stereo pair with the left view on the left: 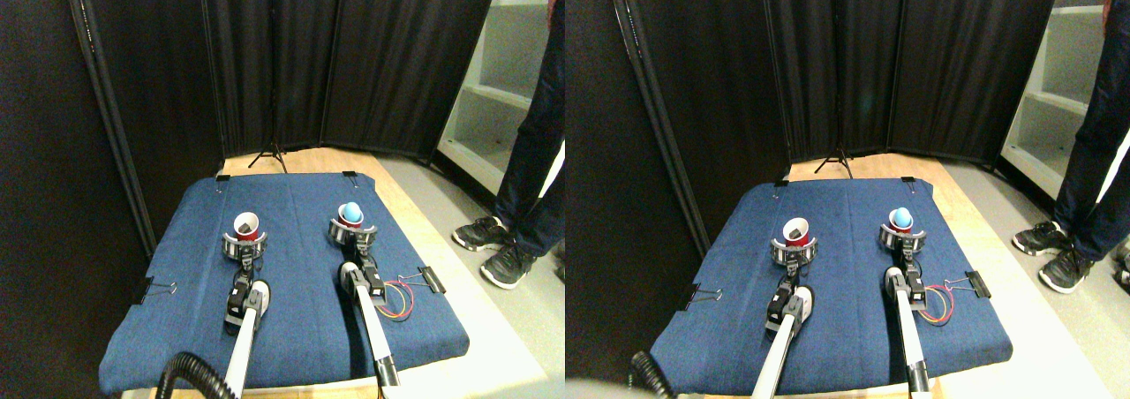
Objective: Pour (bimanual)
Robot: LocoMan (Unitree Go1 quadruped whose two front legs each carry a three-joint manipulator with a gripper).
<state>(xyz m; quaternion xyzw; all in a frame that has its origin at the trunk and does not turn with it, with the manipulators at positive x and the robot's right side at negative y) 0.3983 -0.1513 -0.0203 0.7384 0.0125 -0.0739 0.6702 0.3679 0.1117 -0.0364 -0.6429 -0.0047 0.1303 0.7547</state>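
Observation:
Two red cups stand on the blue cloth [291, 319]. The left cup [246, 226] tilts toward me, showing a white inside with a dark shape in it. My left gripper [244, 246] rings its base with grey jaws. The right cup [350, 215] stands upright with a light blue ball [351, 210] in its mouth. My right gripper [352, 233] wraps around that cup's lower part. Both pale arms reach up from the bottom edge.
Black binder clips [432, 280] pin the cloth at its edges. Coloured wires [397, 304] loop beside the right arm. A person in dark trousers and black shoes [494, 249] stands at the right. Black curtains close the back, and white shelves [494, 90] stand at the far right.

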